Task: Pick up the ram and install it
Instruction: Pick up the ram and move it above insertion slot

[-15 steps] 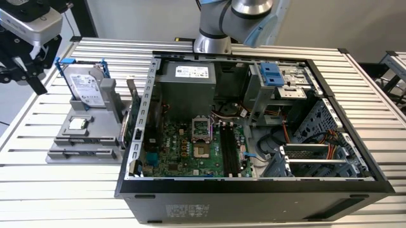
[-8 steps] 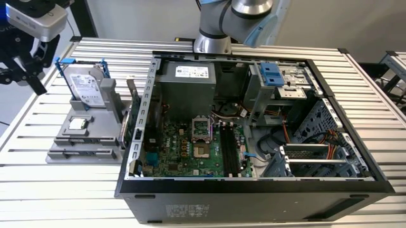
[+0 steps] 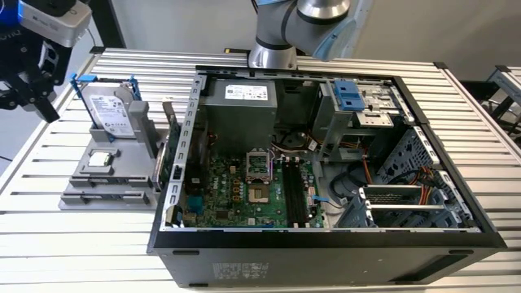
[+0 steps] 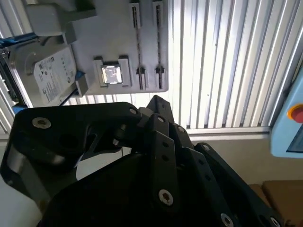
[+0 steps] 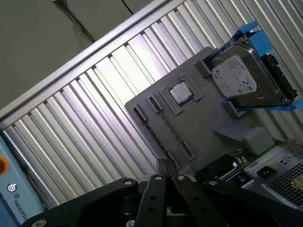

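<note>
Your gripper (image 5: 165, 163) is sitting closest to both wrist cameras, its jaws pressing together with nothing between them. In the exterior view it is hanging at the far end of the exterior view's left. The open computer case (image 3: 326, 259) is lying beside the grey fixture (image 3: 106, 181), which is carrying the hard drive (image 3: 110, 110). The ram (image 3: 168, 125) is standing on edge in the fixture's narrow holders, its long axis running left to right, well apart from the gripper. The exterior view is showing you the motherboard's black slots (image 3: 294, 195). Both wrist views are looking down on the fixture's two grooves (image 4: 140, 47) and the processor chip (image 4: 111, 74).
</note>
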Robot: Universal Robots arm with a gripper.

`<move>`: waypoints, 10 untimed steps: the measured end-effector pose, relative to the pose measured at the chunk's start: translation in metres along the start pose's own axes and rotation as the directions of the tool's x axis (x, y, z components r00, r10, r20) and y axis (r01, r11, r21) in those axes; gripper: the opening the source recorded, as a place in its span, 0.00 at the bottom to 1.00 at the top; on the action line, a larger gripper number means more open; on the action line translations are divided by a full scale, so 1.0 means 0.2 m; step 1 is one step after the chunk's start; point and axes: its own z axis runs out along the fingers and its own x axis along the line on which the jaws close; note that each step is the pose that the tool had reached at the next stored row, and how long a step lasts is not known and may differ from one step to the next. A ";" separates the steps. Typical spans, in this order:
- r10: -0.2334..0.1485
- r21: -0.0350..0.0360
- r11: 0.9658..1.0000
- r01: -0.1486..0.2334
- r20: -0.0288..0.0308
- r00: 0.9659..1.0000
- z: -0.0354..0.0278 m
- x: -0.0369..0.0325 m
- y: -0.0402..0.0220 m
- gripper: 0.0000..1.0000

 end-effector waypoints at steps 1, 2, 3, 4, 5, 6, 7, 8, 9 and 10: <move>-0.018 0.000 1.000 0.018 -0.001 1.000 0.000 0.000 0.000 0.00; -0.036 0.001 0.999 0.036 -0.001 0.999 0.000 0.000 0.000 0.00; -0.053 0.002 0.999 0.053 -0.001 0.999 0.001 0.000 0.000 0.00; -0.070 0.003 0.998 0.070 -0.001 0.998 0.001 0.000 0.000 0.00; -0.086 0.005 0.996 0.086 -0.001 0.996 0.001 0.000 0.000 0.00; -0.102 0.007 0.995 0.102 -0.001 0.995 0.002 0.000 0.000 0.00; -0.118 0.009 0.993 0.118 0.000 0.993 0.002 0.000 0.000 0.00; -0.134 0.012 0.991 0.134 0.001 0.991 0.003 0.000 0.000 0.00; -0.150 0.016 0.989 0.150 0.002 0.989 0.004 0.000 0.000 0.00; -0.166 0.019 0.986 0.166 0.002 0.986 0.004 0.000 0.000 0.00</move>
